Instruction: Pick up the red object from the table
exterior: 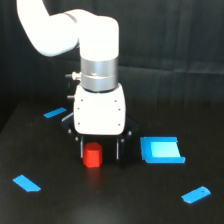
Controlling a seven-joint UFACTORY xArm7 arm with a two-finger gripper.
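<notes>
In the exterior view, the white arm's gripper (pixel 100 148) hangs low over the flat matte black table (pixel 110 200), its two dark fingers (pixel 120 148) spread apart on either side of the small bright red-orange block (pixel 92 155), which stands on the table between them, well in from every edge; whether the fingers touch it cannot be told. Flat blue pieces lie around: a large squarish one (pixel 161 150) toward the right edge, a small strip (pixel 55 113) toward the far left, another (pixel 26 183) near the left edge, and one (pixel 196 195) by the near right corner.
</notes>
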